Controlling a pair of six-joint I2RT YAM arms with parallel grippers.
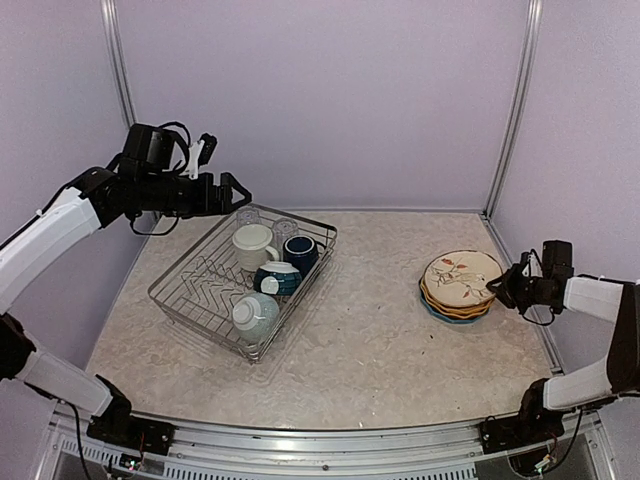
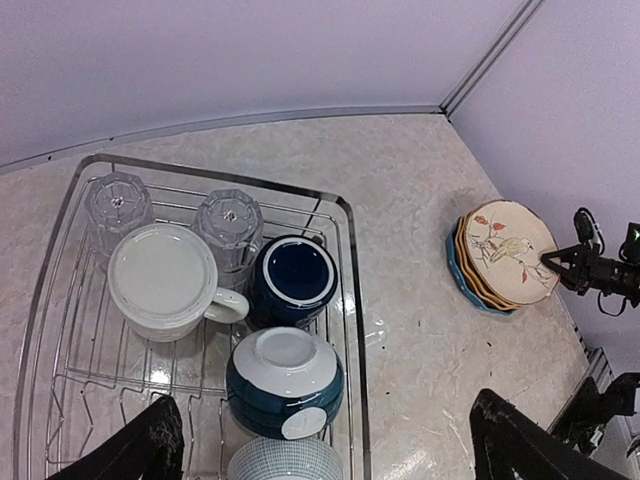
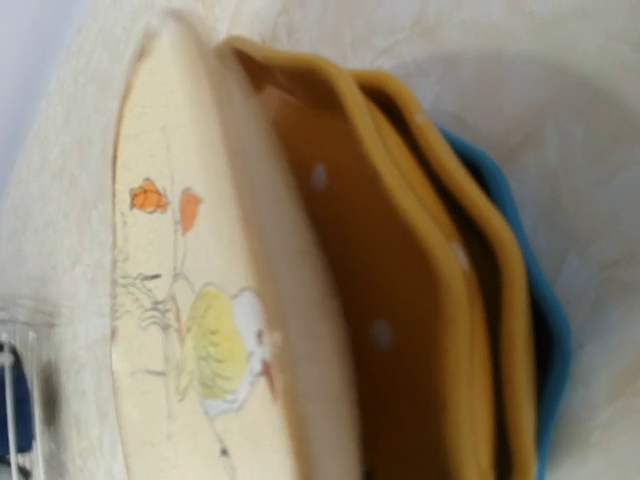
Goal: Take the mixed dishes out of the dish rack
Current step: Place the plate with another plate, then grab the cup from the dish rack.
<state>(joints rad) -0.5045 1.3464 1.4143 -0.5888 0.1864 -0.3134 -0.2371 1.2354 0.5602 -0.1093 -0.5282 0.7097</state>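
Resting in dish rack (image 2: 90, 380), mugs (image 2: 160, 280), tumblers (image 2: 228, 220), bowls (image 2: 285, 385), left jaws spread, right jaws unclear.

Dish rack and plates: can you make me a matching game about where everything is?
Things:
1. bird plate
2. blue plate
3. glass tumblers
4. dark teal bowl

Places:
a. bottom of the plate stack
b. far end of the dish rack
c. in the rack, just nearer than the cream mug and navy mug
d. top of the plate stack

Pairs: 1-d, 2-a, 3-b, 4-c.
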